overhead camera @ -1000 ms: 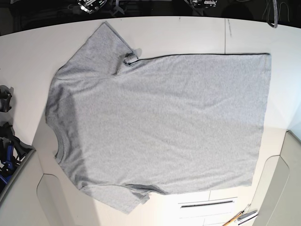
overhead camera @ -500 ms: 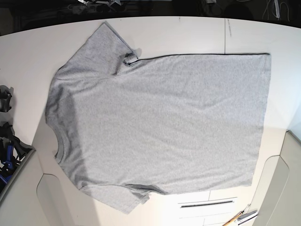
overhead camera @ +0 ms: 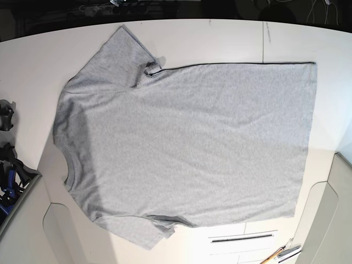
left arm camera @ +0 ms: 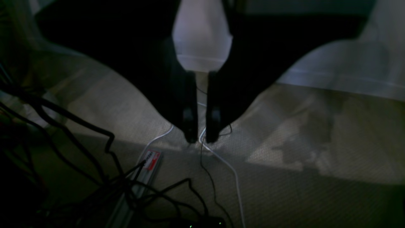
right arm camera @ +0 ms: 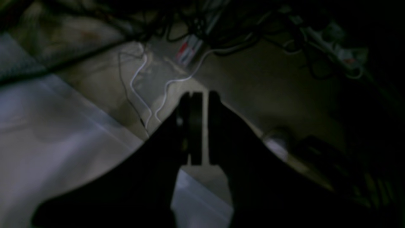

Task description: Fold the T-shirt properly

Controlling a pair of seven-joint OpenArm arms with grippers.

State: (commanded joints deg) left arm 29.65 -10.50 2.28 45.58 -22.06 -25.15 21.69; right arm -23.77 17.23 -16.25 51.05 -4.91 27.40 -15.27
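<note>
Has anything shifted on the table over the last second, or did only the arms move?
Only the arms moved: both pulled back past the table's far edge and have left the base view. Neither took hold of anything. The T-shirt stayed flat, plain side up, neck toward that view's left, and the table is unchanged.

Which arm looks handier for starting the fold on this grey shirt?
Probably the left. The light grey cotton T-shirt lies flat, its far sleeve sticking out on that arm's side. The right gripper and left gripper both hang beyond the white table, over floor cables, holding nothing.
</note>
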